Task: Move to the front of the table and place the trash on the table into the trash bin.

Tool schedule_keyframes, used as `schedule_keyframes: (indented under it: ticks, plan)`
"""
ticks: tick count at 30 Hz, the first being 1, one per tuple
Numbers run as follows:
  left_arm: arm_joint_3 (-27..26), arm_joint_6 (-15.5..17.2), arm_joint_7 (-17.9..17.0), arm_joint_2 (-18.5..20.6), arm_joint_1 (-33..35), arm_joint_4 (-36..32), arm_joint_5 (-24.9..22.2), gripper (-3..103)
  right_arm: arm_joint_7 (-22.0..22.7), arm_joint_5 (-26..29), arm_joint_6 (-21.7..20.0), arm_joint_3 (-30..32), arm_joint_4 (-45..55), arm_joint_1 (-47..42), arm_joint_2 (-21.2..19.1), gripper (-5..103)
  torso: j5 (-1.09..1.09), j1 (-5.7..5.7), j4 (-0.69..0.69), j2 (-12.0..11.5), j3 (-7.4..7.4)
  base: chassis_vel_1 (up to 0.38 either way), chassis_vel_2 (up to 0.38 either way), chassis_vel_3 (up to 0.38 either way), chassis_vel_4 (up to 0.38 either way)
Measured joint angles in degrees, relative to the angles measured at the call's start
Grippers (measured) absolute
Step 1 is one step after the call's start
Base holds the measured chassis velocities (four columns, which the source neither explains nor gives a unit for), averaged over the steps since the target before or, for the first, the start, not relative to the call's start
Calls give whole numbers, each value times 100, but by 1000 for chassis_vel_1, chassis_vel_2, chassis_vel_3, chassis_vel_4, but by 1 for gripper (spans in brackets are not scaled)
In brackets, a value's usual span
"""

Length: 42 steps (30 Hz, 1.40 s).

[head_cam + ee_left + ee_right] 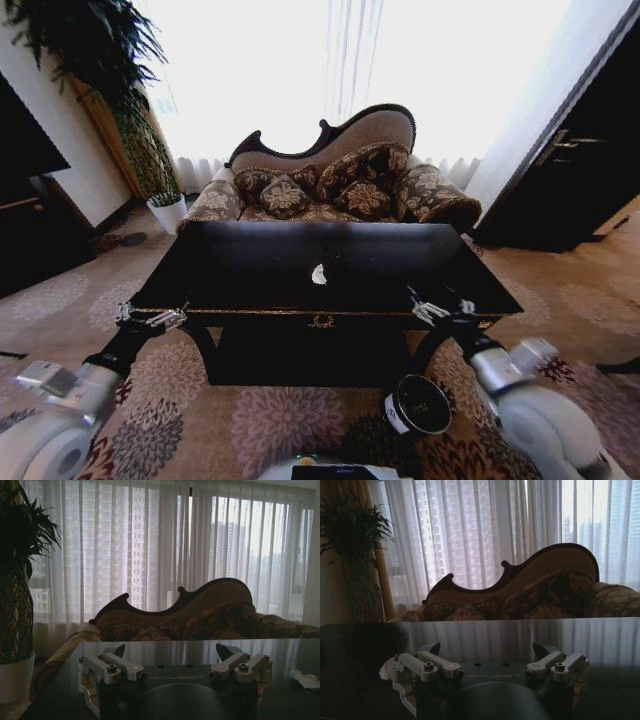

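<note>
The glossy black table [250, 275] with gold edging stands right in front of me. One crumpled white paper scrap of trash [319, 274] lies near the middle of its top; the same scrap [305, 678] appears in the left wrist view. The dark cylindrical trash bin [418, 404] with a white label sits on the carpet below the table's front right. My left gripper [152, 316] hovers open at the front left edge, and my right gripper [440, 305] is open at the front right edge. Both grippers [171, 655] [487, 652] hold nothing.
A patterned sofa [340, 185] with cushions stands behind the table against curtained windows. A tall potted plant [165, 205] is at the back left, a dark door [580, 170] at the right. Patterned carpet [270, 420] surrounds the table.
</note>
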Motion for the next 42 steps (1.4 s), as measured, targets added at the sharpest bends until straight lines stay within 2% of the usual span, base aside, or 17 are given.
schedule_keyframes:
  ticks: [4,7,9,11,13,19,22,24,26,27,29,30,33,35,39,40,42]
  plan:
    - [0,0,0,0,0,0,0,100,1,-8,-12,-243,-318,340,-579,100,1,0,0,0,0,0,0,0,0]
    - [0,0,0,0,0,0,0,100,-9,-87,13,-321,-456,504,-848,100,1,0,0,0,0,0,0,0,0]
    - [0,0,0,0,0,1,0,100,-44,-147,49,-490,-662,809,-1292,100,0,0,-1,0,0,0,0,0,0]
    - [0,0,0,0,0,0,0,100,-47,-146,52,-580,-736,942,-1443,100,0,0,0,0,0,0,0,0,0]
    - [0,0,0,0,0,0,0,100,-48,-39,39,-885,-914,1293,-1837,100,0,0,0,0,0,0,0,0,0]
    - [0,0,0,0,0,0,0,100,-62,232,-48,-1491,-1132,1854,-2347,100,0,0,1,0,0,0,0,0,0]
    - [0,0,0,0,0,0,0,100,-60,502,-175,-2058,-1219,2452,-2623,100,0,-1,-1,0,0,0,0,0,0]
    - [0,0,0,0,0,0,0,100,49,836,-327,-2636,-1224,3057,-2729,100,0,-2,0,0,-1,0,0,0,0]
    - [0,0,0,0,0,0,0,100,85,931,-369,-2821,-1224,3239,-2754,100,0,-2,0,0,0,0,0,0,0]
    - [0,0,0,0,0,0,0,100,161,1126,-462,-3301,-1224,3671,-2809,100,-1,-1,1,-1,0,0,0,0,0]
    - [0,0,0,0,0,0,0,100,200,1232,-527,-3812,-1248,4127,-2836,100,-1,-1,1,0,0,0,0,0,0]
    - [0,0,0,0,0,0,0,100,200,1232,-527,-3812,-1248,4127,-2836,100,-1,-1,1,0,0,0,0,0,0]
    - [0,0,0,0,0,0,0,100,239,1376,-633,-4523,-1315,4785,-2835,100,0,-1,0,-1,0,0,0,0,0]
    - [0,0,0,0,0,0,0,100,242,1398,-645,-4625,-1331,4894,-2831,100,0,-1,-1,0,0,0,0,0,0]
    - [0,0,0,0,0,0,0,100,343,1666,-770,-5818,-1519,6086,-2668,100,-1,-1,0,0,0,0,0,0,0]
    - [0,0,0,0,0,0,0,100,343,1666,-770,-5818,-1519,6086,-2668,100,-1,-1,0,0,0,0,0,0,0]
    - [0,0,0,0,0,0,0,100,421,1785,-855,-6309,-1628,6524,-2509,100,-2,-1,0,0,0,0,0,0,0]
